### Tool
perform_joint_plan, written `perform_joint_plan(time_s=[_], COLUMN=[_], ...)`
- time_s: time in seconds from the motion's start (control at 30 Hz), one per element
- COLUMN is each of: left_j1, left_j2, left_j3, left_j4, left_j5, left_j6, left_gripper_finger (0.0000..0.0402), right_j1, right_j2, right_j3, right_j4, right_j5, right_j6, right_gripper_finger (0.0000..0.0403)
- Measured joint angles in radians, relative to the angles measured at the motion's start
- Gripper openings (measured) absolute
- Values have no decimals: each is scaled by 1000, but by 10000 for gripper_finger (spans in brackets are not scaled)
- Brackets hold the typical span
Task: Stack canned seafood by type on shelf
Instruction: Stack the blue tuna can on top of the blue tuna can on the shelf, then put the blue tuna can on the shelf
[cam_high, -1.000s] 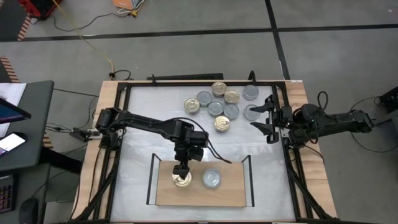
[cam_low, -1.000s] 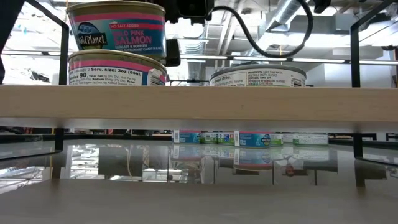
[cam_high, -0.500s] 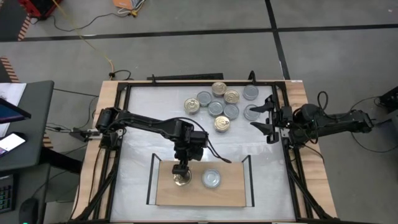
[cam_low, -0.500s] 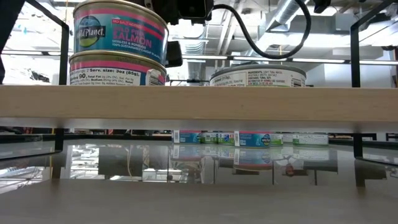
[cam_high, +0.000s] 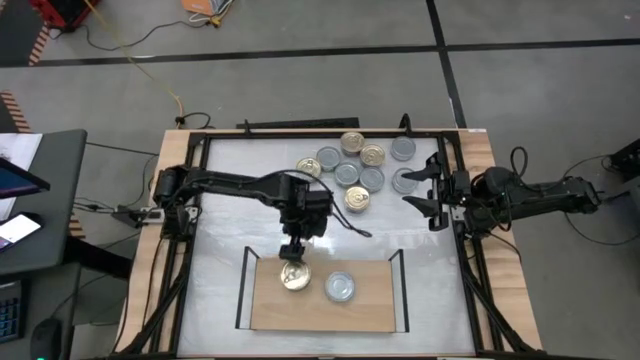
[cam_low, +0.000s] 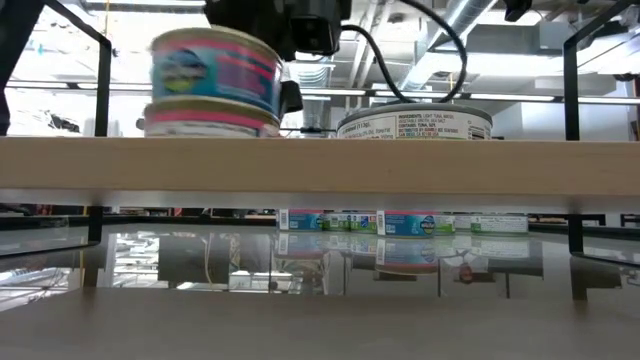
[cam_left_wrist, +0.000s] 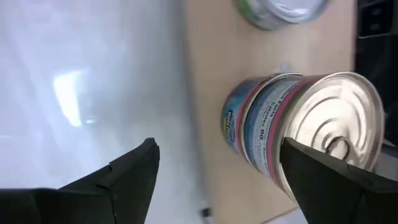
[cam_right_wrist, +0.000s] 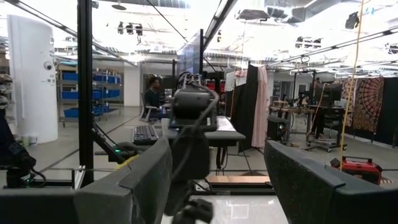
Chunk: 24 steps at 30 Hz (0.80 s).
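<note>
left gripper (cam_high: 293, 249): spread, above gold-lidded stack (cam_high: 294, 275) | stack: on shelf (cam_high: 370, 305) | right gripper (cam_high: 424, 190): spread, table edge

The high camera looks straight down on the whole counter (cam_high: 225, 200) and some floor around it. The low camera sits at counter height, very near the shelf (cam_low: 320, 165), and faces level into the room. The left wrist camera looks down closely at the two stacked salmon cans (cam_left_wrist: 298, 124); the high and low views share this stack. The right wrist camera faces level across the counter toward the room.
</note>
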Motion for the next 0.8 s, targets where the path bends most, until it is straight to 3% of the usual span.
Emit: perform_joint_plan(time_s=[0.13, 0.3, 0.37, 0.5, 0.63, 0.8], left_j1=[57, 98, 90, 60, 41, 46], left_j2=[-12, -12, -13, -11, -13, -59], left_j3=[0, -3, -21, -66, -61, -53], left_j4=[39, 70, 53, 23, 28, 78], left_j5=[-56, 170, 191, 183, 77, 46], left_j6=[38, -19, -40, -32, 1, -8], left_gripper_finger=[320, 320, 320, 320, 320, 320], right_j1=[0, 0, 0, 0, 0, 0], right_j2=[0, 0, 0, 0, 0, 0], right_j3=[0, 0, 0, 0, 0, 0], right_j4=[-1, -6, -9, -13, -7, 1], right_j5=[0, 0, 0, 0, 0, 0], right_j6=[0, -3, -9, -14, -10, 1], right_gripper_finger=[282, 282, 282, 282, 282, 282])
